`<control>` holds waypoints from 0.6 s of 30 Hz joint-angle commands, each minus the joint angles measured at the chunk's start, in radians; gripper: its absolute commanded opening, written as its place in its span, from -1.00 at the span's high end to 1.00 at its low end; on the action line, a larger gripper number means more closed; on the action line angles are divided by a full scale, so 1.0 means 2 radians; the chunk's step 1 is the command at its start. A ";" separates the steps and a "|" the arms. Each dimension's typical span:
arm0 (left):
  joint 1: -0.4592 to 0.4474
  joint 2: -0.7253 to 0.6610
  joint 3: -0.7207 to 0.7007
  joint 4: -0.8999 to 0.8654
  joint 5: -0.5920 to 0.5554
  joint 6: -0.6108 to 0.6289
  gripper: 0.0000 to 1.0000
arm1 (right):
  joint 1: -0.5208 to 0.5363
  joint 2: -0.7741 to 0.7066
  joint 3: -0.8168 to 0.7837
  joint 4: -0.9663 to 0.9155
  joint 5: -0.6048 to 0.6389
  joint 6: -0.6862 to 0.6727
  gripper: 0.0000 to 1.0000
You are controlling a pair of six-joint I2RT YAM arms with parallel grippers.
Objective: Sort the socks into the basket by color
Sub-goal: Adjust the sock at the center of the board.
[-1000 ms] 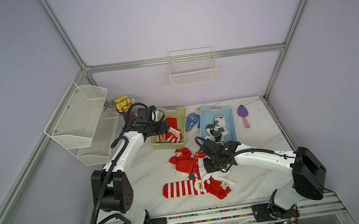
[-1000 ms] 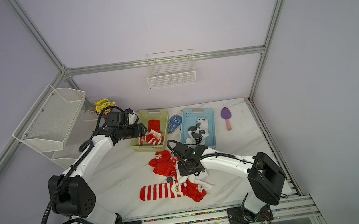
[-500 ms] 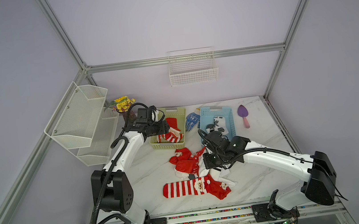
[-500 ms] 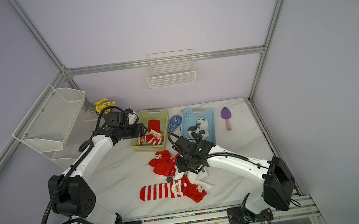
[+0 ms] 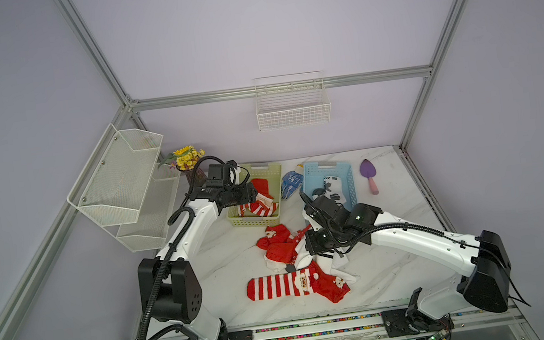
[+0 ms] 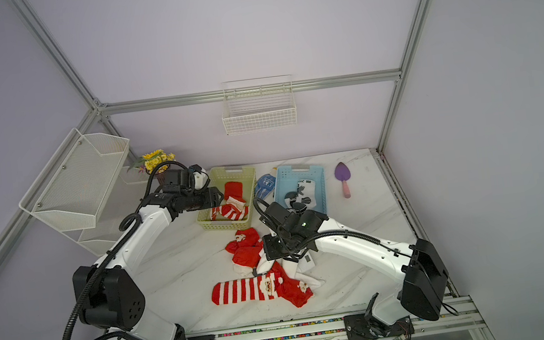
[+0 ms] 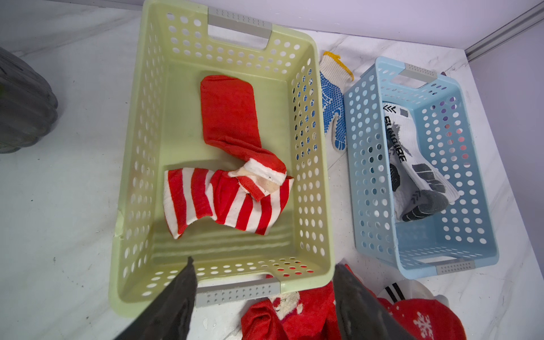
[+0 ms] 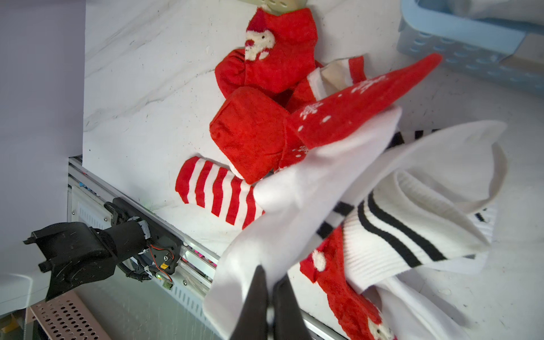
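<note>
Count: two baskets, a green basket (image 5: 265, 169) and a blue basket (image 5: 349, 182); one blue-dotted glove (image 5: 290, 184) between them; one purple trowel (image 5: 366, 168). I count one red striped sock (image 7: 229, 182) in the green basket and two white grey-marked socks (image 7: 412, 164) in the blue basket. The red Santa socks (image 5: 280, 249) lie piled on the tabletop (image 5: 224, 254); their number I cannot tell. Only the right wrist view shows the right gripper (image 8: 270, 279) fingers clenched on a white sock (image 8: 294, 212), beside a black-striped white sock (image 8: 391, 232). The left wrist view shows the left gripper (image 7: 263, 262) fingers released, over the green basket's near end. Since one second ago the right gripper has risen from the pile with the white sock; the left arm has not moved
</note>
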 commanded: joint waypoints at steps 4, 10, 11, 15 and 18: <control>0.004 -0.022 -0.014 0.011 0.010 0.004 -0.45 | 0.002 0.011 0.004 0.025 -0.027 -0.006 0.81; 0.005 -0.022 -0.014 0.011 0.010 0.004 -0.45 | 0.002 0.066 0.014 0.065 -0.059 -0.016 0.81; 0.004 -0.022 -0.014 0.011 0.010 0.004 -0.45 | 0.003 0.075 0.019 0.070 -0.063 -0.019 0.81; 0.005 -0.021 -0.014 0.011 0.011 0.004 -0.45 | 0.003 0.113 0.038 0.084 -0.080 -0.034 0.82; 0.004 -0.020 -0.014 0.011 0.012 0.004 -0.45 | 0.002 0.134 0.049 0.088 -0.087 -0.042 0.81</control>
